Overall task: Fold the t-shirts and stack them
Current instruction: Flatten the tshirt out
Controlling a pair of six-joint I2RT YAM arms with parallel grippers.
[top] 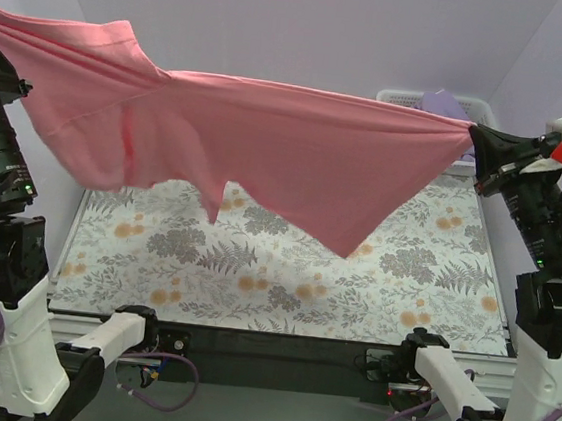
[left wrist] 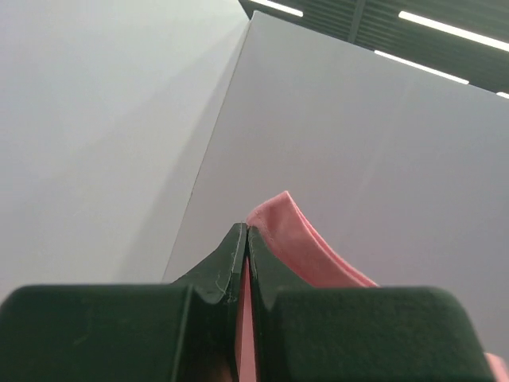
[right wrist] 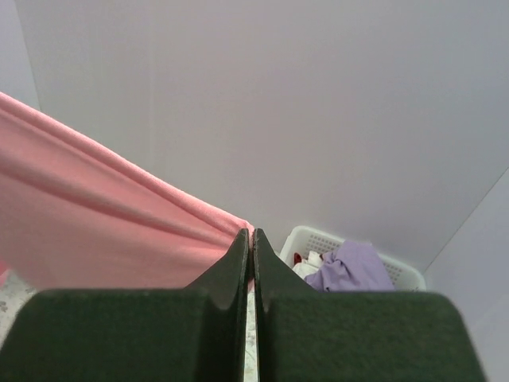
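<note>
Top external view: the pink shirt is held stretched in mid-air above the tablecloth, one end clenched by the left gripper at 10 o'clock, the other by the right gripper at 2 o'clock. The lavender shirt is seen in the basket at 1 o'clock. The spreading step is judged in hand; an even, taut lowering onto the tablecloth is called for next.

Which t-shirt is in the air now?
The salmon pink t-shirt, stretched between the left gripper and right gripper; the lavender t-shirt sits in the white basket.
</note>
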